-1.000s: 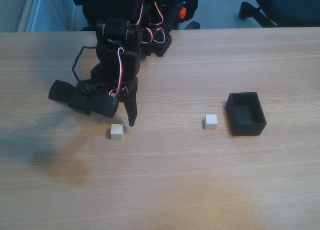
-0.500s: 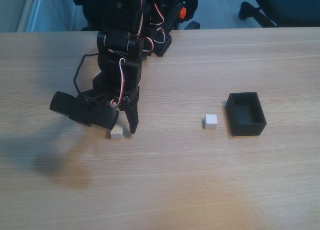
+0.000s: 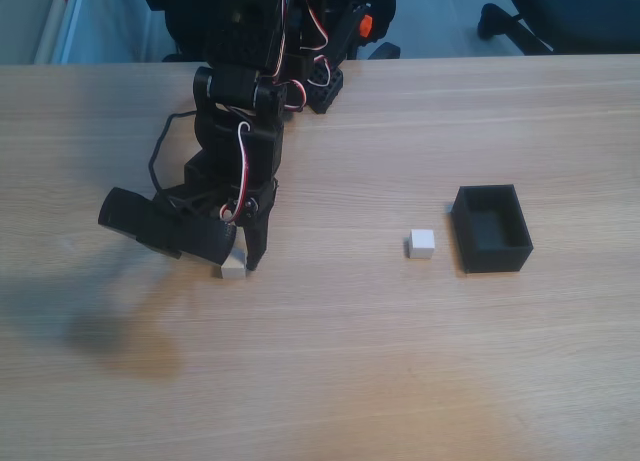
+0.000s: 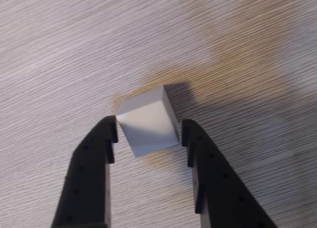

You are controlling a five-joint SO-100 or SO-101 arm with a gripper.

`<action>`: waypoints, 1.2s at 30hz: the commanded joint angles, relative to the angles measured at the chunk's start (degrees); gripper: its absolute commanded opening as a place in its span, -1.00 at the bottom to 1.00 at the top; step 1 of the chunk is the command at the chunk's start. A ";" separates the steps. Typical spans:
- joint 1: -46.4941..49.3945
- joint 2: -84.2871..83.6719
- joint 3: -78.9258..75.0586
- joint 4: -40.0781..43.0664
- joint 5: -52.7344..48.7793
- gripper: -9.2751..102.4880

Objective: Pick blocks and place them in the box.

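Light wooden table; chair base behind.

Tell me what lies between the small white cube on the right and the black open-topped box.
Only bare wooden table; the fixed view shows white cube beside black box.

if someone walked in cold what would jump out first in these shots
The black pincer straddling a white cube in the wrist view: both fingertips sit at the cube's sides, which rests on the wooden table. In the fixed view, that cube is at the left under the arm, while a second white cube lies just left of the open black box on the right.
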 commanded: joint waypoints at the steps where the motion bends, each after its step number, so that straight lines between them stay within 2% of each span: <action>1: 0.09 0.35 -3.08 -0.44 -0.26 -0.69; 5: -0.44 0.88 -2.64 0.62 -0.18 -0.83; 16: -6.15 12.48 -3.08 9.93 0.53 -0.83; 22: -16.88 24.79 -2.64 19.34 1.32 -0.83; 27: -29.00 31.99 -2.11 26.98 6.24 -0.83; 36: -46.58 30.32 -4.39 26.54 13.54 -0.83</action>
